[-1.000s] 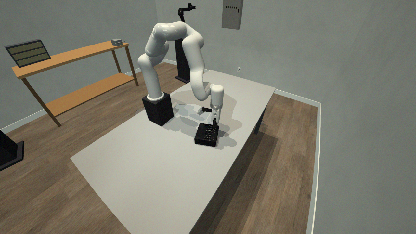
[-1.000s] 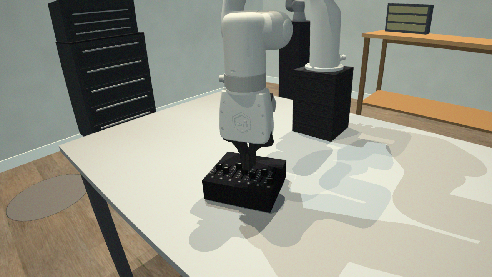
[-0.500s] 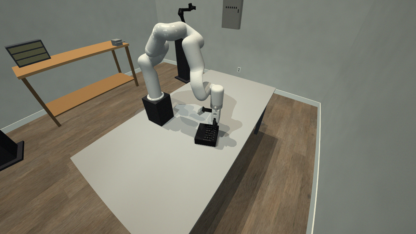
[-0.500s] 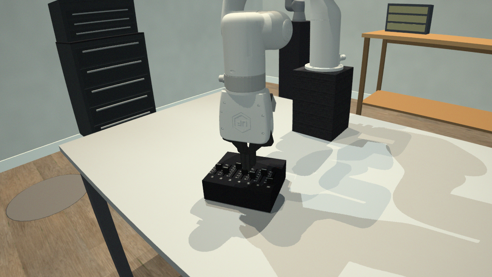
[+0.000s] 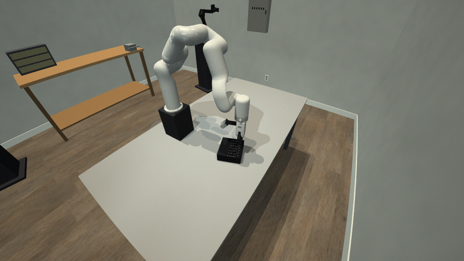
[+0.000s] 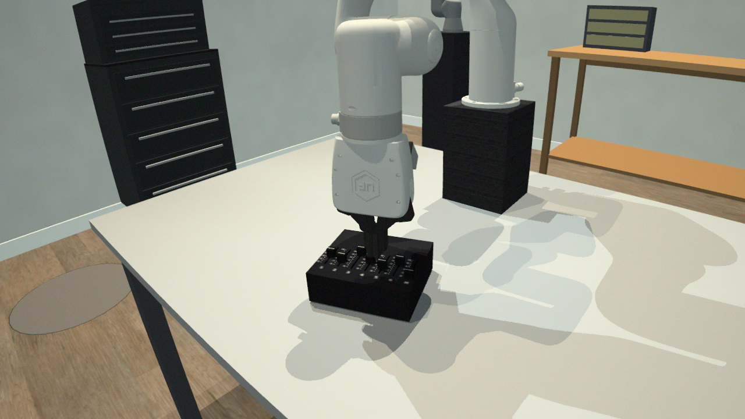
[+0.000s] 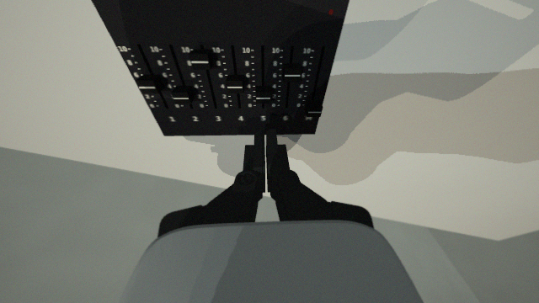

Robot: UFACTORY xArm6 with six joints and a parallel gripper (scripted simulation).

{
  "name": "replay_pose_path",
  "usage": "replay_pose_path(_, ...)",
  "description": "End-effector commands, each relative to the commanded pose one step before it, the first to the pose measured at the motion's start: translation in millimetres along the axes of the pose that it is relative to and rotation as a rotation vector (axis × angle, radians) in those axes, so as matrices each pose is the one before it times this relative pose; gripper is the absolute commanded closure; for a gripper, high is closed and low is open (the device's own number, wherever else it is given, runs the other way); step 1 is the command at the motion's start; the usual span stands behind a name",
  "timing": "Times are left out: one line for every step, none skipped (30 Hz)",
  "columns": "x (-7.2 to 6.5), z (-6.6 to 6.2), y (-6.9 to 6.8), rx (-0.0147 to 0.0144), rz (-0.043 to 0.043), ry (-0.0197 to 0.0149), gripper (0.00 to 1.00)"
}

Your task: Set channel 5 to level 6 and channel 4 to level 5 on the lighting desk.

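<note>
The black lighting desk (image 7: 227, 67) stands on the table; it also shows in the top view (image 5: 231, 150) and the exterior view (image 6: 371, 273). In the wrist view the channel 5 fader cap (image 7: 263, 98) has its line near mark 2. The channel 4 cap (image 7: 234, 87) has its line near mark 4. My gripper (image 7: 264, 142) is shut and holds nothing. Its tips point straight down at the desk's front edge, just below the number 5 and short of the channel 5 cap. It also shows in the exterior view (image 6: 373, 251) and the top view (image 5: 239, 136).
The other caps stand near 4 (image 7: 147, 87), 2 (image 7: 181, 98), 8 (image 7: 200, 61) and 6 (image 7: 292, 75); the master cap (image 7: 314, 112) is at the bottom. The arm's black base block (image 6: 486, 153) stands behind the desk. The table edge (image 5: 259, 175) is near the desk.
</note>
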State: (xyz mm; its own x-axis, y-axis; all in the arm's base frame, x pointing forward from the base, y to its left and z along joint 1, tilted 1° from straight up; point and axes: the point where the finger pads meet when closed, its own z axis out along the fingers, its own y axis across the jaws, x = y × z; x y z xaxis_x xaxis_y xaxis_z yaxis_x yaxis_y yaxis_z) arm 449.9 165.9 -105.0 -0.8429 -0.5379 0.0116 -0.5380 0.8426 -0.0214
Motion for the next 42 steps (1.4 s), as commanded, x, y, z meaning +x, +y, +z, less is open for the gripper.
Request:
replay_pose_path(-1.69, -0.74, -0.37, 0.00072, 0.00000, -0.00392, 1.00)
replay_pose_path(0.00, 0.29, -0.01, -0.00004, -0.00001, 0.00001, 1.00)
replay_pose_path(0.00, 0.33, -0.01, -0.00004, -0.00001, 0.00001, 1.00)
replay_pose_path(0.00, 0.37, -0.01, -0.00005, -0.00002, 0.00001, 1.00)
replay_pose_path(0.00, 0.00, 0.00, 0.00000, 0.00000, 0.00000, 1.00)
replay_pose_path(0.00, 0.00, 0.00, 0.00000, 0.00000, 0.00000, 1.00)
replay_pose_path(0.00, 0.40, -0.01, -0.00005, -0.00002, 0.00001, 1.00)
replay_pose_path(0.00, 0.44, -0.01, -0.00006, -0.00002, 0.00001, 1.00)
replay_pose_path(0.00, 0.48, -0.01, -0.00006, -0.00002, 0.00001, 1.00)
replay_pose_path(0.00, 0.51, -0.01, -0.00007, -0.00002, 0.00001, 1.00)
replay_pose_path(0.00, 0.55, -0.01, -0.00007, -0.00002, 0.00002, 1.00)
replay_pose_path(0.00, 0.58, -0.01, -0.00004, -0.00001, 0.00001, 1.00)
replay_pose_path(-0.01, 0.61, -0.01, 0.00000, 0.00000, 0.00000, 1.00)
replay_pose_path(-0.01, 0.63, -0.01, 0.00000, 0.00000, 0.00000, 1.00)
replay_pose_path(-0.01, 0.66, -0.01, 0.00000, 0.00000, 0.00000, 1.00)
replay_pose_path(-0.01, 0.68, -0.02, 0.00000, 0.00000, 0.00000, 1.00)
replay_pose_path(0.00, 0.70, -0.01, 0.00000, 0.00000, 0.00000, 1.00)
replay_pose_path(0.00, 0.72, -0.01, 0.00000, 0.00000, 0.00000, 1.00)
replay_pose_path(0.00, 0.73, -0.02, 0.00000, 0.00000, 0.00000, 1.00)
replay_pose_path(-0.01, 0.74, -0.02, 0.00000, 0.00000, 0.00000, 1.00)
replay_pose_path(-0.01, 0.74, -0.02, 0.00000, 0.00000, 0.00000, 1.00)
replay_pose_path(0.00, 0.00, 0.00, 0.00000, 0.00000, 0.00000, 1.00)
replay_pose_path(0.00, 0.00, 0.00, 0.00000, 0.00000, 0.00000, 1.00)
replay_pose_path(-0.01, 0.75, -0.02, 0.00000, 0.00000, 0.00000, 1.00)
replay_pose_path(-0.01, 0.75, -0.02, 0.00000, 0.00000, 0.00000, 1.00)
replay_pose_path(0.00, 0.75, -0.02, 0.00000, 0.00000, 0.00000, 1.00)
replay_pose_path(0.00, 0.74, -0.01, 0.00000, 0.00000, 0.00000, 1.00)
replay_pose_path(-0.01, 0.73, -0.02, 0.00000, 0.00000, 0.00000, 1.00)
replay_pose_path(-0.01, 0.71, -0.02, 0.00000, 0.00000, 0.00000, 1.00)
replay_pose_path(-0.01, 0.70, -0.02, 0.00000, 0.00000, 0.00000, 1.00)
replay_pose_path(-0.01, 0.68, -0.02, 0.00000, 0.00000, 0.00000, 1.00)
replay_pose_path(0.00, 0.66, -0.01, 0.00000, 0.00000, 0.00000, 1.00)
replay_pose_path(0.00, 0.63, -0.01, 0.00000, 0.00000, 0.00000, 1.00)
replay_pose_path(0.00, 0.60, -0.01, 0.00000, 0.00000, 0.00000, 1.00)
replay_pose_path(-0.01, 0.57, -0.01, 0.00000, 0.00000, 0.00000, 1.00)
replay_pose_path(-0.01, 0.54, -0.01, 0.00000, 0.00000, 0.00000, 1.00)
replay_pose_path(-0.01, 0.51, -0.01, 0.00000, 0.00000, 0.00000, 1.00)
replay_pose_path(0.00, 0.47, -0.01, 0.00000, 0.00000, 0.00000, 1.00)
replay_pose_path(0.00, 0.00, 0.00, 0.00000, 0.00000, 0.00000, 1.00)
replay_pose_path(0.00, 0.00, 0.00, 0.00000, 0.00000, 0.00000, 1.00)
replay_pose_path(0.00, 0.44, -0.01, 0.00000, 0.00000, 0.00000, 1.00)
replay_pose_path(0.00, 0.40, -0.01, 0.00000, 0.00000, 0.00000, 1.00)
